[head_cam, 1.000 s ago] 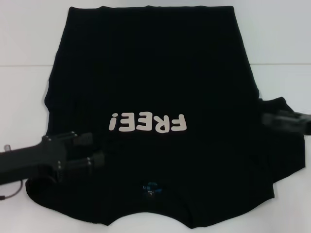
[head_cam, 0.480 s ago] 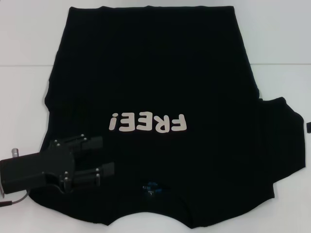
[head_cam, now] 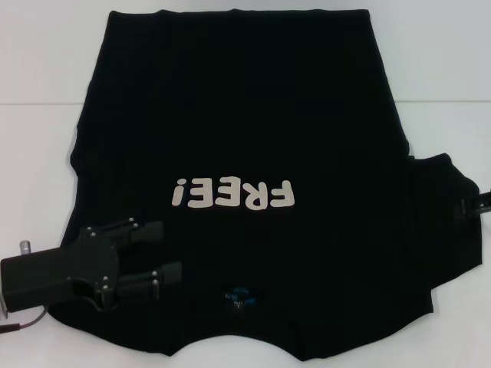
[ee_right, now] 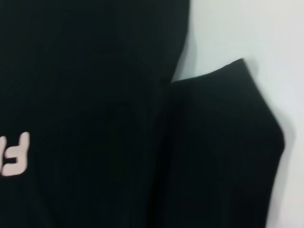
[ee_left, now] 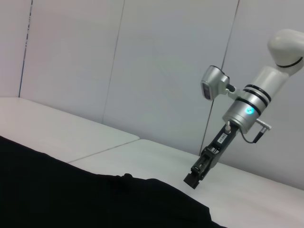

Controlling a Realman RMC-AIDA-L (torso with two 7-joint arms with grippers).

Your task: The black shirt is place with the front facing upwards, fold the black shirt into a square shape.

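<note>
The black shirt [head_cam: 245,123] lies flat, front up, on the white table [head_cam: 46,61]. Its cream letters "FREE!" [head_cam: 234,194] read upside down, and its blue neck label [head_cam: 239,295] is near the front edge. My left gripper [head_cam: 169,251] is open and hovers over the shirt's near left shoulder. One sleeve [head_cam: 445,199] sticks out to the right; it also shows in the right wrist view [ee_right: 223,142]. My right gripper [head_cam: 476,204] shows only at the right edge, beside that sleeve. The left wrist view shows it [ee_left: 194,178] just above the table beyond the shirt [ee_left: 71,194].
A seam [head_cam: 38,103] runs across the white table. A thin cable [head_cam: 19,322] hangs from my left wrist at the front left corner. Bare table lies to the left, right and behind the shirt.
My left gripper has turned and shifted a little toward the front edge over the shoulder. My right gripper pulled back off the sleeve to the right edge, then came slightly back into view.
</note>
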